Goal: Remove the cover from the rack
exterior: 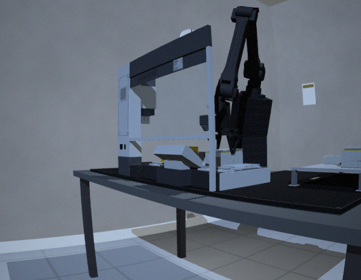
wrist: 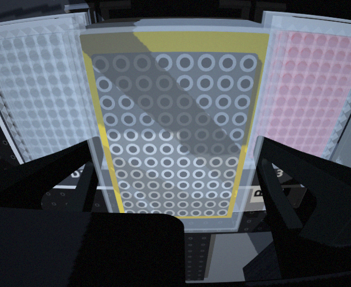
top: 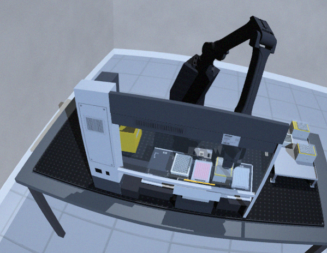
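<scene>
The tip rack at D2 (wrist: 175, 123) has a yellow rim, and a clear cover (wrist: 175, 27) lies on it; the tip holes show through. In the wrist view my gripper (wrist: 178, 144) is open, with one finger on each long side of the rack's near end, close to the cover's edges; I cannot tell whether they touch it. In the top view the gripper (top: 229, 163) reaches down under the handler's beam onto the rack (top: 222, 173). In the exterior view the fingertips (exterior: 227, 148) stand at the rack's top (exterior: 226, 157). The yellow waste bin (top: 129, 137) stands behind the handler's column, to the left.
A clear open plate (wrist: 36, 89) lies at D1 and a pink open plate (wrist: 305, 89) at D3, close on either side of the rack. The reservoir (top: 182, 164) is at D4. The handler's dark beam (top: 196, 117) spans overhead. A shelf (top: 295, 163) with two tip racks stands at the right.
</scene>
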Controlling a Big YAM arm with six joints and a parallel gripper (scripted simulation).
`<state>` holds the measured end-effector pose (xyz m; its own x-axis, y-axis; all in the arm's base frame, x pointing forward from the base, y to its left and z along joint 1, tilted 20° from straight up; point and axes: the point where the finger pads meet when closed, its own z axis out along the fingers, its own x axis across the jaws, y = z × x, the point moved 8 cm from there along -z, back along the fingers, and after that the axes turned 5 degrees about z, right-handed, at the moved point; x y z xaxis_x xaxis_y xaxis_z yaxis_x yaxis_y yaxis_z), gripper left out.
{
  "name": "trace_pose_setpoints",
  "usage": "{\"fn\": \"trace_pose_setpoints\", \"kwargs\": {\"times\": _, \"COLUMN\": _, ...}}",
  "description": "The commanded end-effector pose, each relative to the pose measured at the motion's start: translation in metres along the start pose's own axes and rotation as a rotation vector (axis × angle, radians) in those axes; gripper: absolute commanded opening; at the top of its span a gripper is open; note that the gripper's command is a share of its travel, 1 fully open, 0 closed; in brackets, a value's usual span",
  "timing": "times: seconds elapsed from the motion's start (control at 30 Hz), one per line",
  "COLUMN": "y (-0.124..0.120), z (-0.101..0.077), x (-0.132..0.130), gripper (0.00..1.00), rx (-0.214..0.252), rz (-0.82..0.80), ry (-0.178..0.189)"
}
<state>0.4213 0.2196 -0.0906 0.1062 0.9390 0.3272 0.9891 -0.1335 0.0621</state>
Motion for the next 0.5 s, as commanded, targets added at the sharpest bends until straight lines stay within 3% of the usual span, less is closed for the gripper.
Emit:
{"fn": "trace_pose_setpoints", "kwargs": {"times": 0.0, "y": 0.0030, "z": 0.0071, "x": 0.0055, "gripper": 1.00, "rx": -0.013, "rz": 0.002, "ry": 0.007}}
{"fn": "trace_pose_setpoints", "kwargs": {"times": 0.03, "y": 0.0062, "z": -0.0014, "x": 0.0045, "gripper": 1.00, "rx": -0.019, "rz": -0.001, "ry": 0.009}}
{"fn": "trace_pose_setpoints", "kwargs": {"times": 0.27, "y": 0.0062, "z": -0.0014, "x": 0.0045, "gripper": 1.00, "rx": -0.019, "rz": -0.001, "ry": 0.009}}
{"fn": "trace_pose_setpoints", "kwargs": {"times": 0.3, "y": 0.0062, "z": -0.0014, "x": 0.0045, "gripper": 0.00, "rx": -0.019, "rz": -0.001, "ry": 0.009}}
{"fn": "trace_pose_setpoints", "kwargs": {"times": 0.47, "y": 0.0062, "z": -0.0014, "x": 0.0045, "gripper": 0.00, "rx": -0.019, "rz": -0.001, "ry": 0.009}}
